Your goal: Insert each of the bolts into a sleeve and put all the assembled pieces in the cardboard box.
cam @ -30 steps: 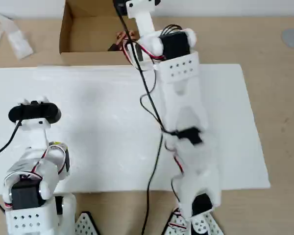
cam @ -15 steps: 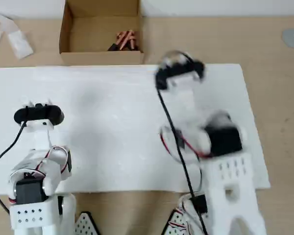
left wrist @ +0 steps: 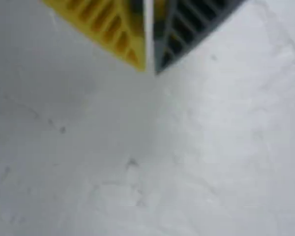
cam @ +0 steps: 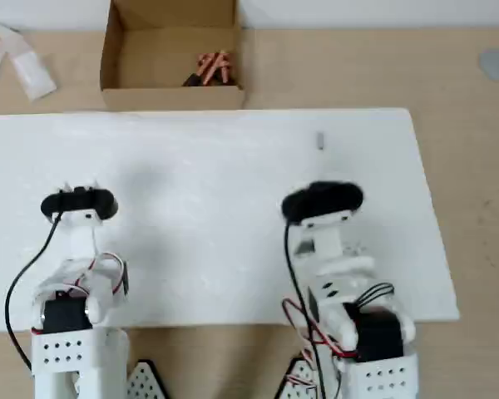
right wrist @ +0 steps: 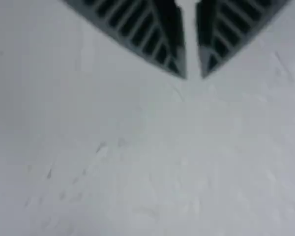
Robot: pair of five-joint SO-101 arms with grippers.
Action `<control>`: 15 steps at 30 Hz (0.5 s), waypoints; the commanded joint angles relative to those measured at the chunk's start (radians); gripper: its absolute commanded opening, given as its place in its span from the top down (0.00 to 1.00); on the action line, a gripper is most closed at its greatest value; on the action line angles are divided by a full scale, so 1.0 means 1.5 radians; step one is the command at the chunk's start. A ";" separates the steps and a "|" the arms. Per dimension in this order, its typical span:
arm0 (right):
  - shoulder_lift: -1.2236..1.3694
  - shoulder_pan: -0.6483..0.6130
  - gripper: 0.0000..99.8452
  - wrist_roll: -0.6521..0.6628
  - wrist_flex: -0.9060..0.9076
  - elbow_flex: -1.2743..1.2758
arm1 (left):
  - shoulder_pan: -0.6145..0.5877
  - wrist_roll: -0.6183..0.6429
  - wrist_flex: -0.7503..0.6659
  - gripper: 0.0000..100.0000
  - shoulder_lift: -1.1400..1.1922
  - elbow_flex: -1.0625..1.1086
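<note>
The cardboard box (cam: 170, 58) stands at the far edge of the table, beyond the white mat. Several copper-coloured assembled pieces (cam: 209, 68) lie together in its right part. My left gripper (cam: 77, 203) hangs over the near left of the mat; in the left wrist view its yellow and grey fingers (left wrist: 150, 70) are shut with nothing between them, just above bare mat. My right gripper (cam: 322, 201) is over the near middle-right of the mat, its dark fingers (right wrist: 191, 76) shut and empty.
A white foam mat (cam: 191, 166) covers most of the table. A small grey mark or item (cam: 320, 141) lies on it, a short way beyond the right gripper. A white strip (cam: 29, 71) lies left of the box and a grey disc (cam: 497, 63) at the far right.
The right arm has drawn back from over the box to the near side of the mat, uncovering the pieces in the box. The left arm has shifted slightly to the right.
</note>
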 commanded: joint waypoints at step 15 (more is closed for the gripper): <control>-0.196 0.025 0.99 0.017 -0.013 0.191 | -0.009 -0.003 -0.034 0.99 -0.006 0.034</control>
